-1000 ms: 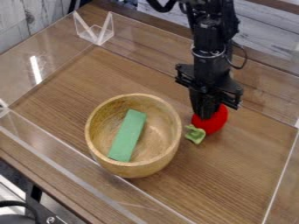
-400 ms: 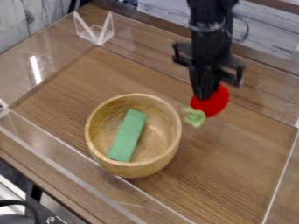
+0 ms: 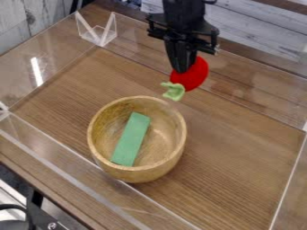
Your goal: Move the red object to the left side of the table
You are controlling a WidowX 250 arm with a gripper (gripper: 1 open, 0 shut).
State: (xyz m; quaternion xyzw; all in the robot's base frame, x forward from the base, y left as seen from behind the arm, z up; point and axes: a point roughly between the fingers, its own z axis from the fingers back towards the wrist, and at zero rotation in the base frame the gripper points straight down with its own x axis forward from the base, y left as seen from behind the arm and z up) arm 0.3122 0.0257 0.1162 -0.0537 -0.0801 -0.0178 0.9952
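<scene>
- I see the gripper (image 3: 182, 66) clenched on the red toy (image 3: 193, 75), holding it clear of the table (image 3: 246, 135).
- It hangs near the wooden bowl (image 3: 96, 126), over its far rim; a green block (image 3: 129, 137) lies inside.

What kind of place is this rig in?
Likely a lab test bench: wood-grain table fenced by clear acrylic walls, one gripper holding a toy-like red object near a wooden bowl.

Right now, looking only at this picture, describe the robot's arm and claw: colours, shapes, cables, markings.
The arm is black all over, a narrow column of blocky segments. The claw is black too, with a wider crossbar at its top, narrowing to slim tips. The picture is too blurred to show any cables or markings.
</scene>
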